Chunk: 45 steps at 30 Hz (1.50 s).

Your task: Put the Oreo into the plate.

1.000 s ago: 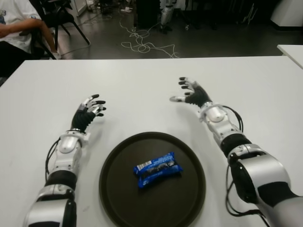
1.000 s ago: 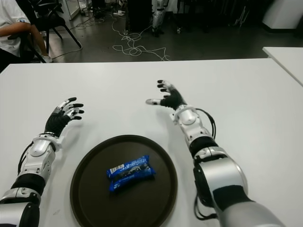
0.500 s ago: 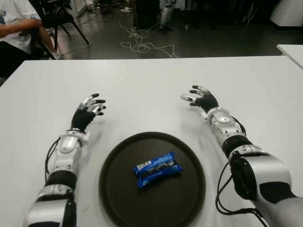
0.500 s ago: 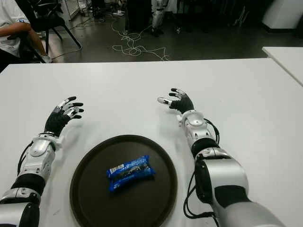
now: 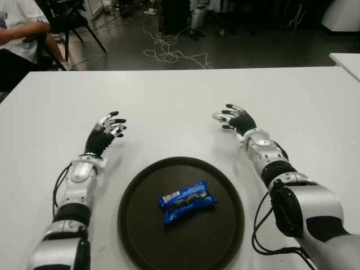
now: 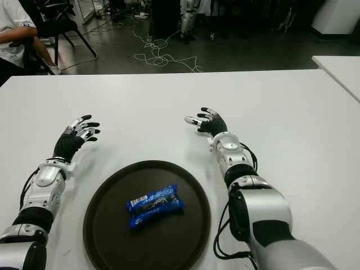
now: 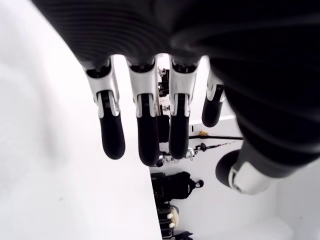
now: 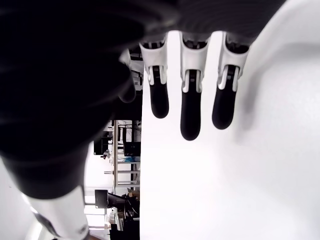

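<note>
A blue Oreo packet (image 5: 187, 201) lies flat in the middle of the round dark plate (image 5: 140, 230), near the table's front edge. My left hand (image 5: 108, 126) shows to the left of the plate, a little farther back, fingers spread and holding nothing. My right hand (image 5: 233, 116) shows to the right of the plate and beyond it, low over the white table (image 5: 169, 101), fingers relaxed and empty. Both wrist views show straight fingers (image 7: 142, 135) (image 8: 190, 112) over bare white table, with nothing in them.
A person sits on a chair (image 5: 22, 34) at the far left beyond the table. Cables (image 5: 169, 53) lie on the dark floor behind. Another white table's corner (image 5: 346, 59) shows at the far right.
My right hand has drawn back toward me and dropped closer to the table, its fingers less raised. The left hand, the packet and the plate have not moved.
</note>
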Motion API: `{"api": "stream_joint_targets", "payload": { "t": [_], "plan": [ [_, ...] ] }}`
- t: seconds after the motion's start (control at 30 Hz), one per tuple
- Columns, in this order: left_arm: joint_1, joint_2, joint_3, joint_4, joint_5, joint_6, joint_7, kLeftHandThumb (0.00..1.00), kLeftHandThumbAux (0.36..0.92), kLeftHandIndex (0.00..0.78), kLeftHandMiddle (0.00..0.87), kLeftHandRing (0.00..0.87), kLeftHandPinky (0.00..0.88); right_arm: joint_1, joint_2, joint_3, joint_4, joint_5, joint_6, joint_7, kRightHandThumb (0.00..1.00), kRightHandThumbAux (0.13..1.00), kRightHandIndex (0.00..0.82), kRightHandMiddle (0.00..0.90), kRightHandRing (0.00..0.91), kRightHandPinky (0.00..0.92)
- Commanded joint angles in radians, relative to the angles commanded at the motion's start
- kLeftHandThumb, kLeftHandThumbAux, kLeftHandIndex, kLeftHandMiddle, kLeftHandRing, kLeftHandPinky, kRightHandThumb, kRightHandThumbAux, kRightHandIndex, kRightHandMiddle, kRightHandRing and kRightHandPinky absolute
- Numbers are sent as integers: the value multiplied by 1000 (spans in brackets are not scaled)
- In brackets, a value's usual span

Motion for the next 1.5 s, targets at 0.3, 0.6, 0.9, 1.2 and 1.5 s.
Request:
{"api": "stream_joint_targets", "payload": {
  "t": [0.3, 0.6, 0.9, 1.2, 1.5],
  "plan": [
    [1, 8, 1, 2, 8, -1, 3, 144, 615, 184, 303, 298, 343, 2, 7, -9, 0, 9, -2, 16, 0, 809, 172, 273, 295, 348],
    [4, 8, 1, -2, 6, -2, -4, 146, 625, 185, 304, 304, 354, 2, 9, -7, 0, 12, -5, 14, 0, 806, 171, 271, 295, 348],
    [12, 7, -3, -11, 17, -1, 14, 141, 630, 184, 301, 298, 342, 11, 5, -7, -6, 14, -22, 24, 0, 808, 165, 273, 294, 346],
    [13, 9, 0, -18, 11, 11, 12, 149, 626, 183, 305, 303, 344, 11, 8, -2, -32, 17, -51, 38, 0, 821, 165, 275, 297, 352],
    [21, 7, 4, -37, 2, 22, 8, 147, 611, 181, 300, 300, 339, 30, 3, 8, -65, 18, -75, 63, 0, 820, 172, 293, 321, 377]
  ]
}}
